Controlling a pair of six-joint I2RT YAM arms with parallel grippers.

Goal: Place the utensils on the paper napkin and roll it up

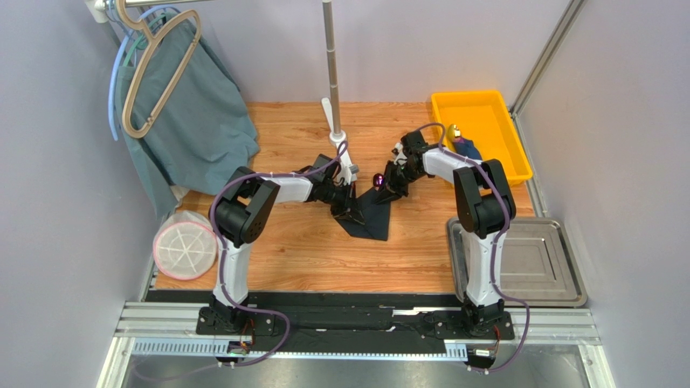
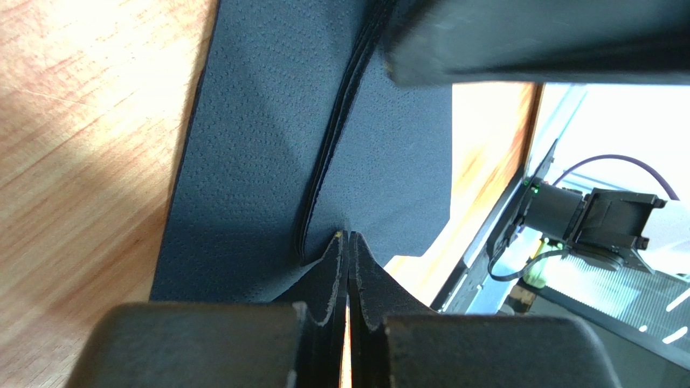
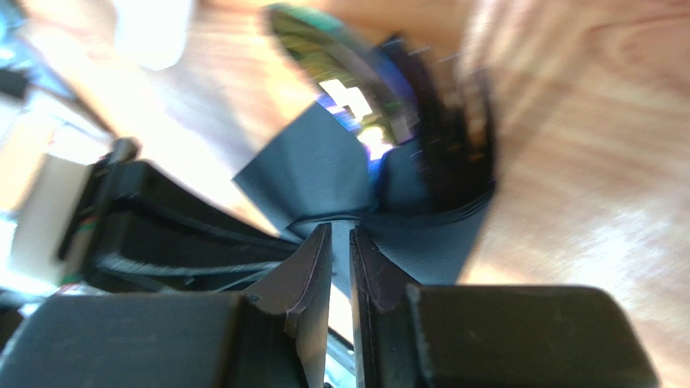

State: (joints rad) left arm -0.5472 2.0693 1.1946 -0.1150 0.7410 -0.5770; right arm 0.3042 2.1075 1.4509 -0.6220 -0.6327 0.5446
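The black paper napkin [image 1: 371,217] lies partly folded mid-table, one layered edge turned over [image 2: 324,162]. An iridescent utensil head [image 1: 378,179] sticks out of its far end; in the right wrist view this utensil [image 3: 340,89] is blurred, with the napkin [image 3: 308,170] wrapped below it. My left gripper [image 1: 353,208] is shut, and its tips [image 2: 348,236] rest against the sheet beside the fold. My right gripper [image 1: 390,187] is at the napkin's far end. Its jaws are narrowly apart [image 3: 340,230], with the napkin's folded edge between the tips.
A yellow bin [image 1: 494,109] at the back right holds a dark blue bundle with a gold tip [image 1: 463,145]. A steel tray [image 1: 559,271] sits front right. A teal cloth [image 1: 198,121] hangs back left, above a white round mesh disc [image 1: 185,244]. A pole stand [image 1: 332,81] rises behind the napkin.
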